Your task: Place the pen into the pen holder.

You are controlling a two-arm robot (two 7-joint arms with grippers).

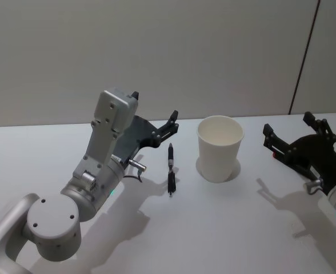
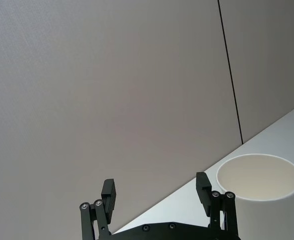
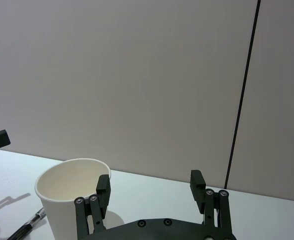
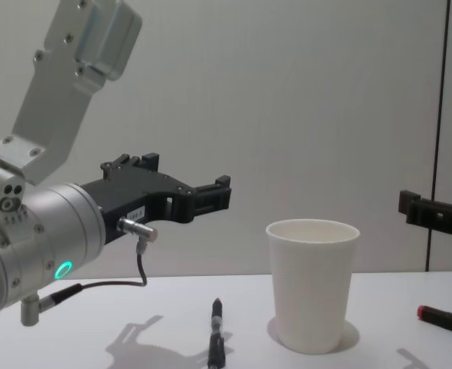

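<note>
Two grippers are in view, both above the white surface [image 1: 242, 228].

1. The left gripper [image 1: 155, 108] hangs above the surface. Its two fingers are spread apart and hold nothing.
2. One slim black pen [image 1: 171, 169] lies flat on the surface, just below and ahead of the left gripper's fingertips. It touches neither finger.
3. One plain white paper cup [image 1: 219, 148], tapered with a rolled rim, stands upright with its mouth open. It is past the pen, on the side away from the left gripper. It is near the pen but apart from it, and the pen lies outside the cup.
4. The right gripper [image 1: 288, 124] hangs on the cup's other side. Its two fingers are spread and hold nothing. The cup stands between the two grippers.
5. In the chest view, one dark slender item [image 4: 443, 319] with a red end lies on the surface below the right gripper. Whether it is a second pen cannot be told.
</note>
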